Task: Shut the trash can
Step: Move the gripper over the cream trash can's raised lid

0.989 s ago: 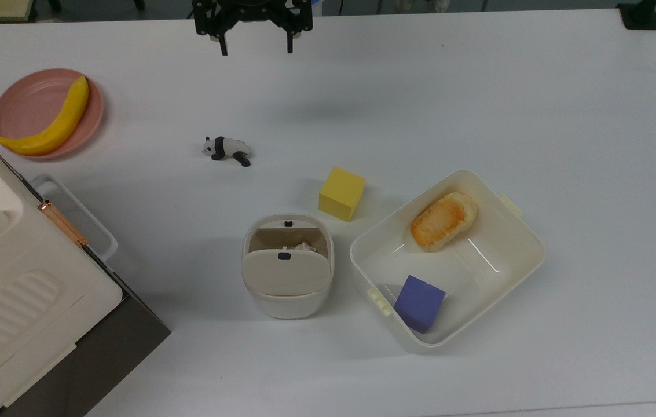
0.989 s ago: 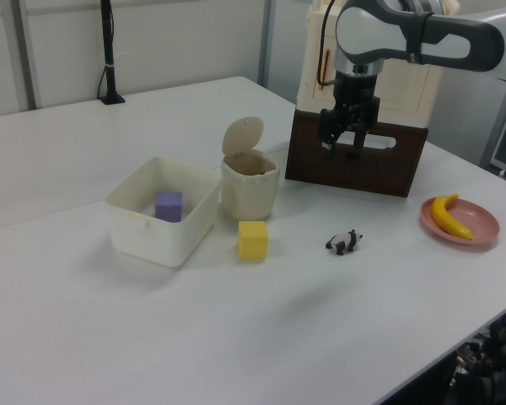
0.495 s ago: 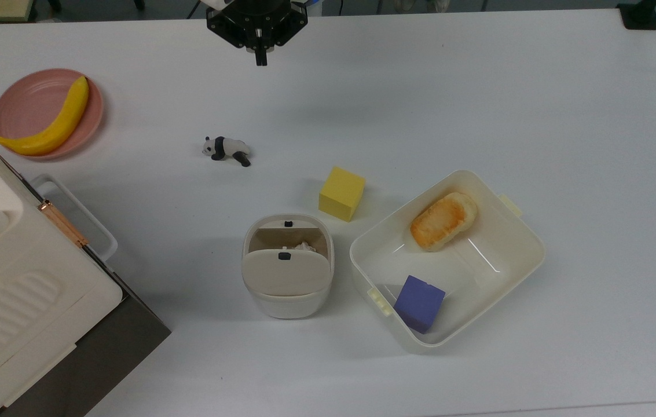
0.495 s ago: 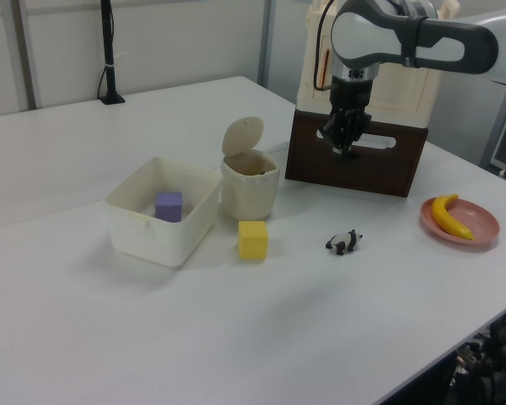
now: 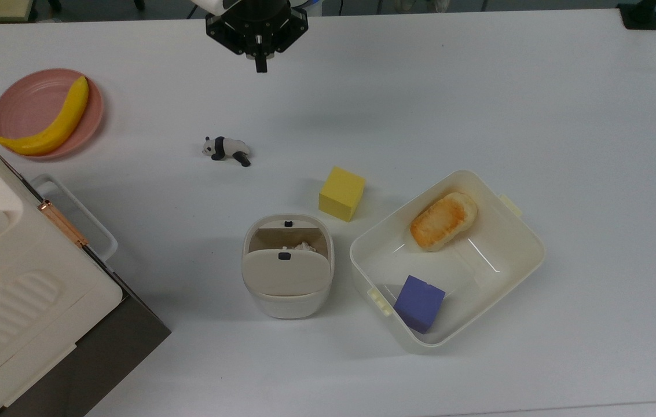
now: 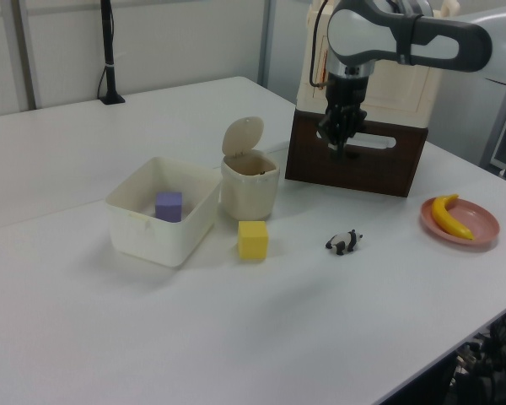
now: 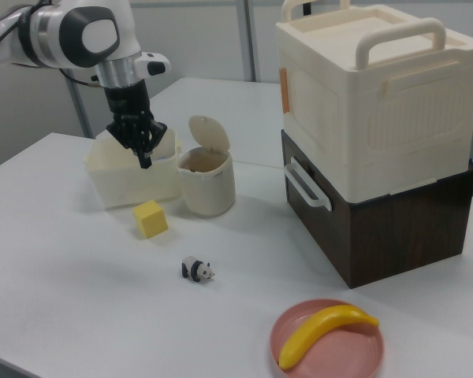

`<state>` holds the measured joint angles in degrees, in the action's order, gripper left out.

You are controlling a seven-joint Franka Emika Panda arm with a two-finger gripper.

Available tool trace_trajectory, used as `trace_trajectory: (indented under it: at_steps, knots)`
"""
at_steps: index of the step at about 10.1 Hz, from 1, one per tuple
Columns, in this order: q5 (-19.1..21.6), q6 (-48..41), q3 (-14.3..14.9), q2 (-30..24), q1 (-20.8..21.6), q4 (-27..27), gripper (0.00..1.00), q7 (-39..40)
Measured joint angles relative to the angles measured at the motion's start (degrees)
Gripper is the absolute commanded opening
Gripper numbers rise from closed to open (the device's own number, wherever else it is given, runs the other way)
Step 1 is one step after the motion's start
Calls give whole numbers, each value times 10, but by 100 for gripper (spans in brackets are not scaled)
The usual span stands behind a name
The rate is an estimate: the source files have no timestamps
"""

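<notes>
Gripper (image 5: 260, 68) hangs over the white table (image 5: 478, 87), fingers pressed together on nothing.

Nearest it, below in the top view, lies the toy panda (image 5: 226, 149); next the yellow cube (image 5: 341, 193); farther below stands the trash can (image 5: 288, 266), lid raised, well apart from the gripper. Beside the trash can sits the white tub (image 5: 521, 231) with bread (image 5: 443, 220) and purple cube (image 5: 418, 303).

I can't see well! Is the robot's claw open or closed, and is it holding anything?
Gripper: closed, holding nothing, up in the air away from the trash can.
</notes>
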<state>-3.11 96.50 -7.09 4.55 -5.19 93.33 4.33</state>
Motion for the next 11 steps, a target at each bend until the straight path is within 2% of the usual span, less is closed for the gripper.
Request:
trace_trajectory:
  at_steps: [1,3,5,9,11]
  knots:
    - [0,8,0,21,0,-21,0,0]
    - [0,113,0,78,-1,-57,0,0]
    - [0,197,0,97,-1,-63,0,0]
    - [0,420,-1,128,3,-69,0,0]
    - [0,478,-3,154,8,-85,0,0]
